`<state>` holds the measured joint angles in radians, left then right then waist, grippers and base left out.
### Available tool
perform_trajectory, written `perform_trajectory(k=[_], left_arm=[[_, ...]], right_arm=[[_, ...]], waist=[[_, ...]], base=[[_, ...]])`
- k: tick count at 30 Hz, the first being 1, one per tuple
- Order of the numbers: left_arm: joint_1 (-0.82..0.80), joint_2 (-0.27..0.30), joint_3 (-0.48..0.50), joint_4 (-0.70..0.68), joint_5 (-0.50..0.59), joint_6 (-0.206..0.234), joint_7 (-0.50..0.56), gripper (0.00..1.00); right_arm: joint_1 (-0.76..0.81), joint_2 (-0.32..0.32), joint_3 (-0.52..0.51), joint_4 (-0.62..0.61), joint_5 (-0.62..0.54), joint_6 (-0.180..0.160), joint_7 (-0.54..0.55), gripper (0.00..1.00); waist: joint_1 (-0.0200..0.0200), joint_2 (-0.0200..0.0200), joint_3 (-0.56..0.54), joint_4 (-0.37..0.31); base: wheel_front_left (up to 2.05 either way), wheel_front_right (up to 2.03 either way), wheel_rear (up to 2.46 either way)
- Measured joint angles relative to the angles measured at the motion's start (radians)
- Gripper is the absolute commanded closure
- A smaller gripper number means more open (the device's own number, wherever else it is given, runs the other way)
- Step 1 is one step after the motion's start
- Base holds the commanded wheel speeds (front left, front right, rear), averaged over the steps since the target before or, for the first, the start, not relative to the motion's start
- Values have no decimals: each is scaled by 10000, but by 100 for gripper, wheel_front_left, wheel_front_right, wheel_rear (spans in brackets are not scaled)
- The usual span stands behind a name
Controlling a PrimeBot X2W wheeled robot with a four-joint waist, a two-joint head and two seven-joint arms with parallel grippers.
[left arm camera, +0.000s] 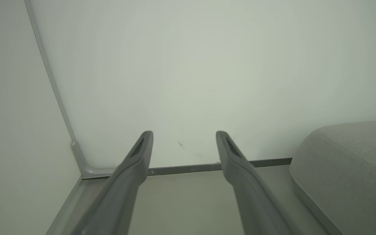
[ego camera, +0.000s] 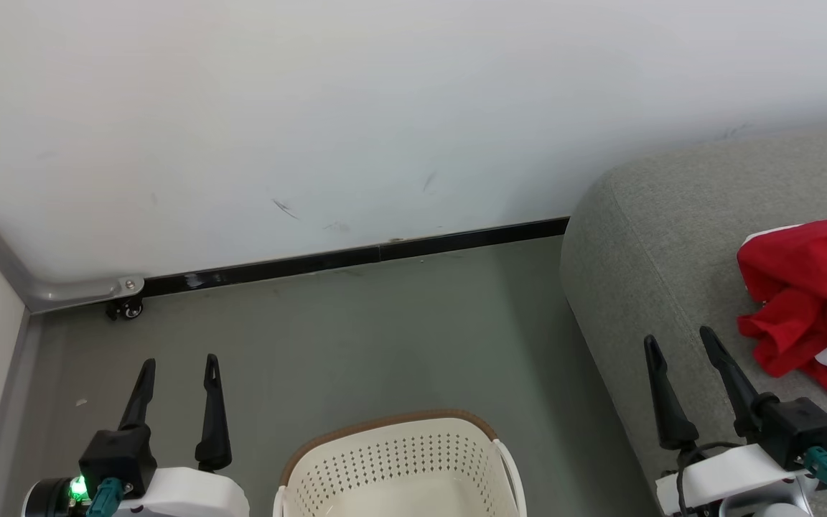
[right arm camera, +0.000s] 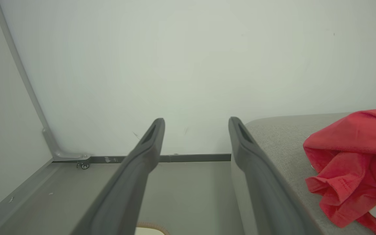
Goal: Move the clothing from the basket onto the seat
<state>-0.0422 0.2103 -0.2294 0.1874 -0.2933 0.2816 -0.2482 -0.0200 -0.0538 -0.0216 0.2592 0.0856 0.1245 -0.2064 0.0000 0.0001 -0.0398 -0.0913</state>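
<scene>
Red clothing (ego camera: 812, 301) with white trim lies crumpled on the grey seat (ego camera: 643, 244) at the right; the same clothing (right arm camera: 354, 163) rests on the seat (right arm camera: 279, 137) in the right wrist view. The cream basket (ego camera: 399, 467) with a brown rim stands on the floor at the bottom middle, and no fabric shows in its visible part. My left gripper (ego camera: 178, 365) hovers open to the left of the basket, its fingers (left arm camera: 135, 163) empty. Over the seat's near edge my right gripper (ego camera: 678, 339) is open too, left of the clothing, holding nothing.
A white wall with a black baseboard (ego camera: 356, 255) runs across the back. A grey metal bracket with a small caster (ego camera: 125, 309) sits in the left corner. Grey floor (ego camera: 356, 337) lies between the basket and the wall. The seat's rounded corner (left arm camera: 348, 163) shows at the right.
</scene>
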Motion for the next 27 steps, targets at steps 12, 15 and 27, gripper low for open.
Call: perform_trajectory(k=[12, 15, 27], left_arm=[[0, 46, -35, 173, 192, 0, 0, 0], [1, 44, -31, 213, 196, 2, 0, 0], [147, 73, 44, 399, 236, 88, 0, 0]], right_arm=[[138, 48, -71, -385, 0, 0, 176, 0], [202, 58, -75, -451, 0, 0, 219, 0], [254, 63, -56, -673, 46, 0, 309, 0]], waist=[[0, 0, 50, -3], [0, 0, 56, 0], [0, 0, 47, 20]], base=[[0, 0, 0], [0, 0, 0], [0, 0, 0]])
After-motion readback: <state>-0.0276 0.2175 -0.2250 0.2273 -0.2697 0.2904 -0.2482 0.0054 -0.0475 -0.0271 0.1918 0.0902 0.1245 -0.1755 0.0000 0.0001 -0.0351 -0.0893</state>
